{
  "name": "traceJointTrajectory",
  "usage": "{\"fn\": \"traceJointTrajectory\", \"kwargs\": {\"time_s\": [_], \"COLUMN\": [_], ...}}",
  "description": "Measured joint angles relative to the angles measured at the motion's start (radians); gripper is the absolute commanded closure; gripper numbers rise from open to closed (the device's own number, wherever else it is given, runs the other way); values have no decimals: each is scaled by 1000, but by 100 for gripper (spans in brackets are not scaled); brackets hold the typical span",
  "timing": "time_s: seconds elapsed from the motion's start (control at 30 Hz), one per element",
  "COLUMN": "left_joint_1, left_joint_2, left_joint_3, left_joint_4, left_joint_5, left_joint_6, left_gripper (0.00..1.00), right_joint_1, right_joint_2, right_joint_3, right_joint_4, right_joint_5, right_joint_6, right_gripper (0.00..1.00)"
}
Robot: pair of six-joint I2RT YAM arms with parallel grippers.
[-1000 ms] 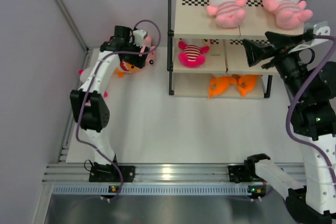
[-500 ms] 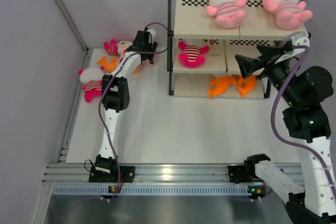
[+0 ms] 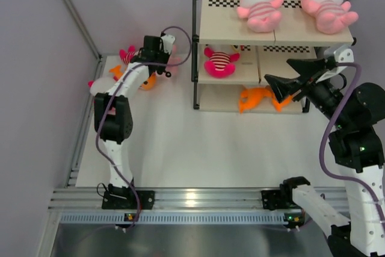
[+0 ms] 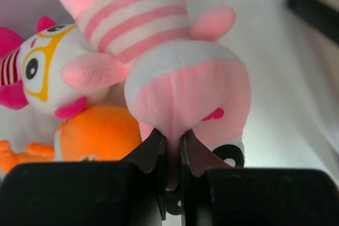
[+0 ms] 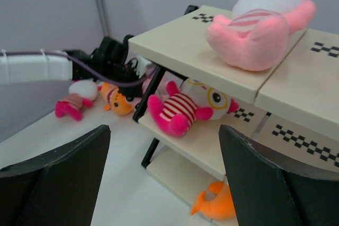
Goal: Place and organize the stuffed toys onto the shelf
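My left gripper (image 4: 172, 138) is shut on a fold of a pale pink striped stuffed toy (image 4: 180, 78), at the table's back left beside the shelf (image 3: 240, 28); in the top view that gripper (image 3: 165, 63) hides most of the toy. A hot-pink white-faced toy (image 4: 47, 72) and an orange toy (image 4: 98, 133) lie just left of it. On the shelf, two pale pink toys (image 3: 260, 5) (image 3: 328, 7) lie on the top tier, a hot-pink one (image 3: 219, 61) on the middle tier, and an orange one (image 3: 255, 97) on the bottom. My right gripper (image 3: 277, 69) hangs open and empty before the shelf's right half.
Another hot-pink toy (image 5: 74, 99) lies on the table at the far left, partly behind my left arm (image 3: 111, 118). The shelf's black posts (image 3: 195, 52) stand close to the right of my left gripper. A grey wall rises behind the toys.
My left gripper has shut on the pale pink toy after its arm shifted back left over the pile. My right gripper has dropped lower and leftward in front of the shelf.
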Motion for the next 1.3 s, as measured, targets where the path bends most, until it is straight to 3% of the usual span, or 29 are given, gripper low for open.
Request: {"fn": "traceJointTrajectory", "kwargs": {"time_s": [0.13,0.3,0.5,0.57,0.63,0.7,0.8,1.07,1.2,1.3], "left_joint_1": [8,14,16,16,16,16,16,16,16,16], "left_joint_2": [-333,-858,-1317,-1385,-1434,-1471,-1517,-1670,-1674,-1674], "left_joint_3": [-164,-419,-574,-589,-602,-607,-607,-604,-600,-599], "left_joint_4": [-80,-174,-571,-693,-809,-893,-949,-999,-1005,-1006], "left_joint_5": [181,370,585,635,676,705,732,742,745,748], "left_joint_6": [3,46,247,314,376,428,477,530,543,553], "left_gripper": [100,100,100,100,100,100,100,100,100,100], "right_joint_1": [0,0,33,109,279,475,639,723,737,762], "right_joint_2": [18,12,14,35,87,206,409,737,789,793], "right_joint_3": [36,24,-2,1,18,100,233,325,343,342], "right_joint_4": [-56,-108,-119,-117,-121,-143,-141,-182,-182,-177], "right_joint_5": [-155,-303,-446,-417,-334,-264,-212,-219,-240,-257], "right_joint_6": [24,56,124,131,127,114,93,93,103,109], "right_gripper": [16,16,18,17,16,16,15,14,13,18]}}
